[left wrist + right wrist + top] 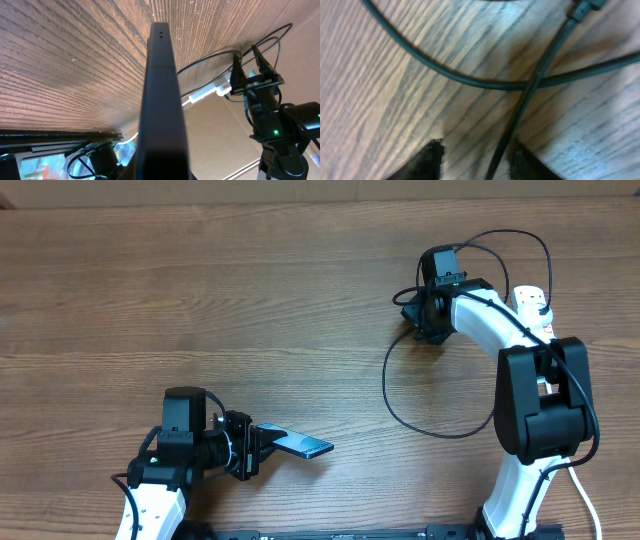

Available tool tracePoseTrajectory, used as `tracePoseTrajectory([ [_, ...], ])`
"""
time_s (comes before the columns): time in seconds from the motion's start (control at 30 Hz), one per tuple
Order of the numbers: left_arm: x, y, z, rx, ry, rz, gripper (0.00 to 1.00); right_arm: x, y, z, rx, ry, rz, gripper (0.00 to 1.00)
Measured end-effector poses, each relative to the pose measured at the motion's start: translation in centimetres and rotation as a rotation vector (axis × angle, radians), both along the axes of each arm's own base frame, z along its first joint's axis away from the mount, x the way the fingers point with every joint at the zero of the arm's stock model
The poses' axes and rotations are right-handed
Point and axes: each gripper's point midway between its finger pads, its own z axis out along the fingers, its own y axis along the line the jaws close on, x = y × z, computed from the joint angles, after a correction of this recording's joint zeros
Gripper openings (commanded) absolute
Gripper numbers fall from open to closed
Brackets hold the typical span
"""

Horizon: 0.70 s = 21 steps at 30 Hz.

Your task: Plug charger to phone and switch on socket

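Looking across the wooden table (250, 290), you have the right arm (535, 395) reaching in from the near right edge toward the far side, and the left arm (165, 465) low at the near left corner.

The socket (528, 300) lies at the far right, mostly hidden under the right arm; only one white end with small red marks shows from above. From the left wrist you see it as a white strip (207, 91) behind the right arm.

The phone (303, 445) is at your near left. The left jaws are closed on one end of it and hold it up off the table, with the other end pointing toward the middle. In the left wrist view you see it edge-on (160, 100).

The charger (384, 390) lies in a wide loop on the table just left of the right arm, well apart from the phone. Another loop of it arcs over the right wrist toward the socket.

Your right jaws are partly open and low over the table. Between the fingertips (427, 160) one strand of the charger (520, 107) runs up the frame, crossing a second strand. The jaws straddle that strand without pinching it.
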Motion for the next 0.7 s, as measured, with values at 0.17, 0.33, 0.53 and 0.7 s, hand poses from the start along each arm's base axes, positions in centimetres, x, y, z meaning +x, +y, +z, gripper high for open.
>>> tracePoseTrajectory([
  [0.17,0.0,0.1,-0.1,0.005,0.002,0.005,0.05,-0.1,-0.1,-0.3,-0.006,0.01,-0.003,0.04],
  [0.33,0.1,0.2,-0.2,0.011,0.007,0.014,0.05,-0.6,0.0,-0.6,-0.019,0.031,0.065,0.04],
  [0.53,0.2,0.3,-0.3,0.018,0.016,0.029,0.04,-3.5,-0.4,0.1,-0.046,0.133,0.127,0.04],
  [0.7,0.5,0.5,-0.4,0.027,0.011,0.042,0.04,-5.6,-0.2,4.0,-0.044,0.138,0.211,0.04],
])
